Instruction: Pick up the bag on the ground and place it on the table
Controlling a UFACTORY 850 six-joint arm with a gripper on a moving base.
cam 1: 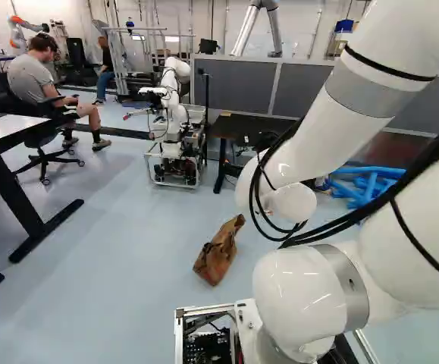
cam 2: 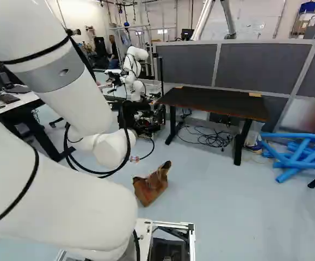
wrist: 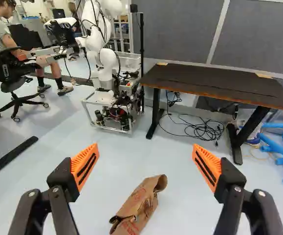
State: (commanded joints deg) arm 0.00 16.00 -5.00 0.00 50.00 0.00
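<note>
The end effector (wrist: 145, 148) stands wide, its two orange pads (wrist: 78, 164) well apart with nothing between them. The brown bag (wrist: 139, 204) lies on the floor (cam 1: 128, 250), ahead of the base and well short of the dark worktop (cam 2: 211, 102), which I take to be the goal.

What matters is how the bag lies to those fingers. It shows low in the gap between them, beyond and beneath the line they point along, so the reach calls for going down and tipping toward the floor more than for any big swing sideways. Its long axis slants away from the base, the gaping end toward the worktop's side and the other end nearer the base. That axis crosses the line from finger to finger rather than running with it, so the pads would come to the long sides, perhaps after a slight turn of the wrist.

The height above the floor is hard to judge, as the arm hides the end effector in both base views. Soft paper-like sides would probably crumple, so a grip across the body seems safer than at the mouth.
</note>
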